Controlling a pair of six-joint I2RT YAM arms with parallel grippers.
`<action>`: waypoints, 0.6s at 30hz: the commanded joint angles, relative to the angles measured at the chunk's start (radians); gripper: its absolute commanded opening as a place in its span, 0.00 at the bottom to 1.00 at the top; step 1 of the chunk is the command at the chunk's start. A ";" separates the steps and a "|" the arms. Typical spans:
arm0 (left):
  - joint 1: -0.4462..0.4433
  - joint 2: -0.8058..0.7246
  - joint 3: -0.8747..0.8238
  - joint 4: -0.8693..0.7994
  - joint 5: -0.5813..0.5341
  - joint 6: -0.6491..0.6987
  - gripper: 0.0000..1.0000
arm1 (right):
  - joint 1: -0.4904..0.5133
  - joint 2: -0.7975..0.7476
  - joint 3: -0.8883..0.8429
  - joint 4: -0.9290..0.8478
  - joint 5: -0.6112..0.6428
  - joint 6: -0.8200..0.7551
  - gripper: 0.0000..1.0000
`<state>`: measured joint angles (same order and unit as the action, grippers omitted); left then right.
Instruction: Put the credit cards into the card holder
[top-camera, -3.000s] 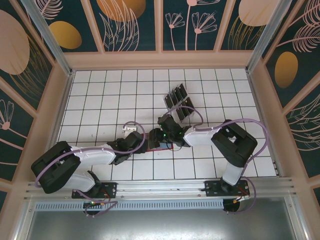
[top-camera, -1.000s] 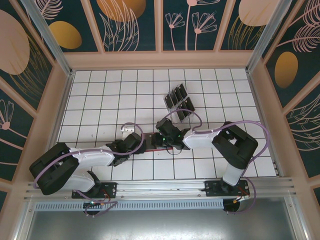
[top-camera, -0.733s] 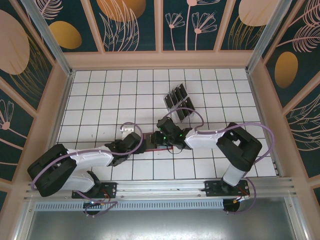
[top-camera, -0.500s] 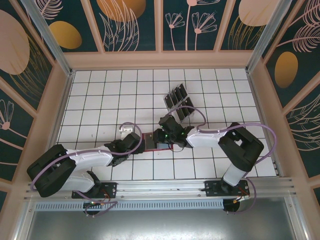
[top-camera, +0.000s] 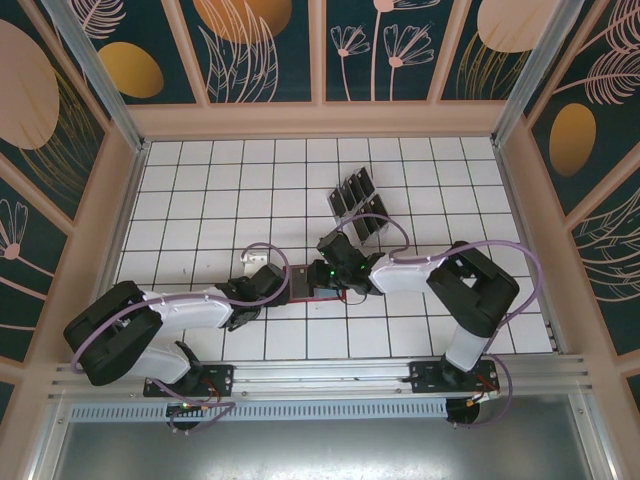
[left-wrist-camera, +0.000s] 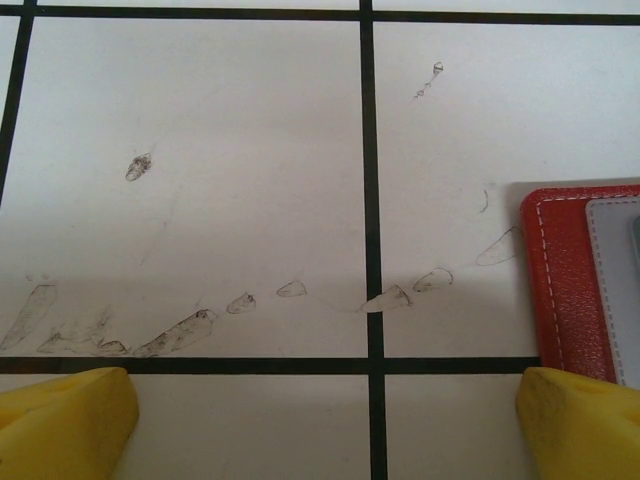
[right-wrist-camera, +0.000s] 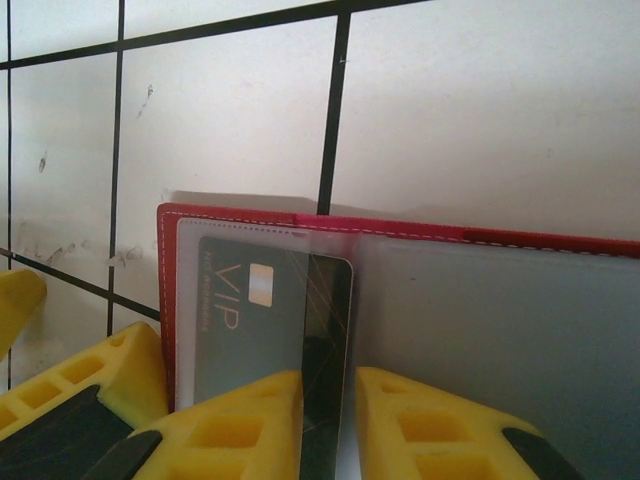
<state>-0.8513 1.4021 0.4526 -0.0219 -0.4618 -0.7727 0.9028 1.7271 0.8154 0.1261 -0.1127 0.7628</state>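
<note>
Right gripper (right-wrist-camera: 328, 386) is closing on one credit card (right-wrist-camera: 262, 315) set partway into the card holder (right-wrist-camera: 480, 235) at its 12 o'clock; you have the racked cards (top-camera: 357, 205), 1 o'clock of the holder, left to load.

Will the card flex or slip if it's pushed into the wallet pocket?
The card looks flat lying partway in the pocket, so it is probably stiff. Its glossy face may slip in the right gripper. It is thin, so likely light.
</note>
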 joint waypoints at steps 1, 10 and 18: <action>0.008 0.035 -0.018 0.020 0.020 -0.018 0.98 | -0.004 0.026 0.001 0.038 -0.029 -0.013 0.20; 0.008 0.038 -0.034 0.054 0.044 -0.010 0.99 | 0.004 0.057 0.017 0.070 -0.067 0.006 0.15; 0.008 -0.047 0.000 -0.022 -0.016 -0.012 0.99 | 0.007 0.071 0.025 0.066 -0.065 0.010 0.15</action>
<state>-0.8509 1.3838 0.4450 -0.0120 -0.4618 -0.7727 0.9028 1.7702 0.8227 0.1844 -0.1593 0.7647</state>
